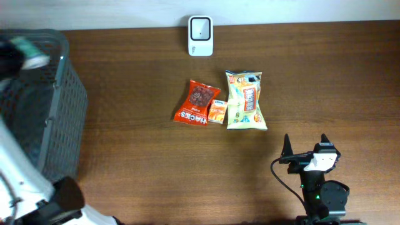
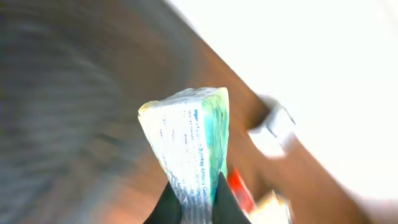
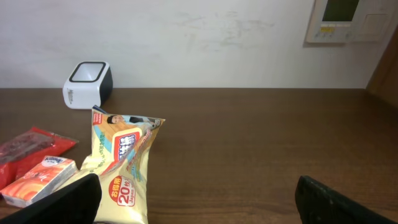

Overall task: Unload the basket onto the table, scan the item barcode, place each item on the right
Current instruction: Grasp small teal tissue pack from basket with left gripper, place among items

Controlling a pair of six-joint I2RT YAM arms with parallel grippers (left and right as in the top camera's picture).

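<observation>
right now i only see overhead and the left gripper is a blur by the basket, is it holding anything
observer: yes, the left gripper is shut on a white and teal packet, pinched at its lower end.
operator: barcode showing
observer: only fine blue print on its white face, too blurred to tell.
operator: right side
observer: the right gripper is open and empty, low over the table, with the yellow snack bag ahead to its left.
</observation>
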